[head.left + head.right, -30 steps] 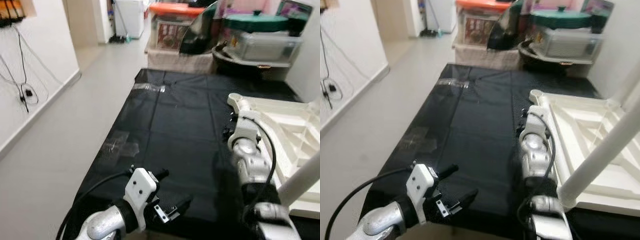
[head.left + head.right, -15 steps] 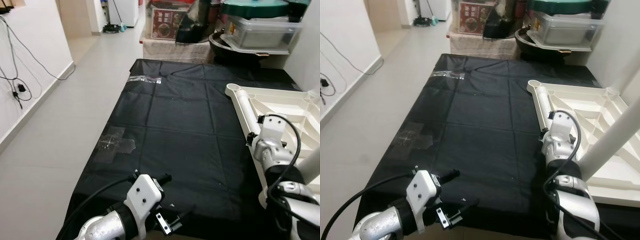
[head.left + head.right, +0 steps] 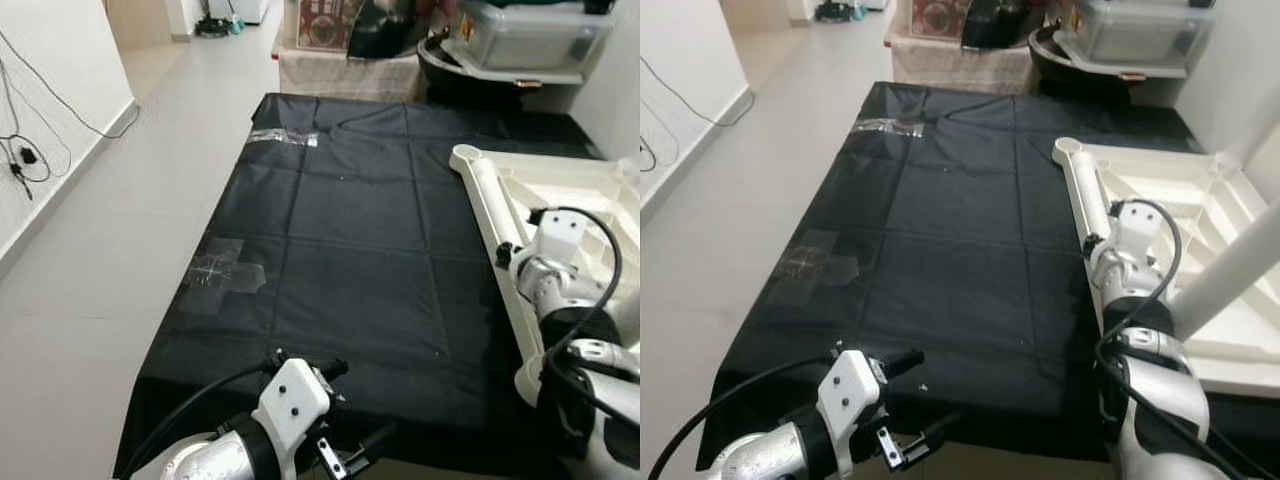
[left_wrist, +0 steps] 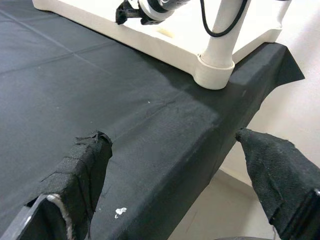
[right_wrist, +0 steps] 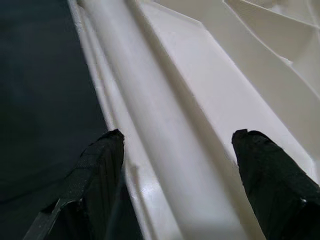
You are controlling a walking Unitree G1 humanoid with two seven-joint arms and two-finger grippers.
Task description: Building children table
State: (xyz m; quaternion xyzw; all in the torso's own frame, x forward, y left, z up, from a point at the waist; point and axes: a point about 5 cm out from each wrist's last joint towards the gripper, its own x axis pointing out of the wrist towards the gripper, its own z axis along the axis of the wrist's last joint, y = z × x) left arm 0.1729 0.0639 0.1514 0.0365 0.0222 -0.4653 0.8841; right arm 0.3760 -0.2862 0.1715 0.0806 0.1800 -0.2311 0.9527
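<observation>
Two grippers were mine: my right gripper (image 5: pixel 172 165) spread wide astride a loose table leg lying along the side of the upturned white tabletop (image 3: pixel 1160 200); my left gripper (image 4: pixel 180 175) gaped idle over the black sheet (image 3: pixel 350 230). Rigid, smooth plastic, probably light; the leg suited gripping. Grey floor (image 3: pixel 120 200) lay beyond.
</observation>
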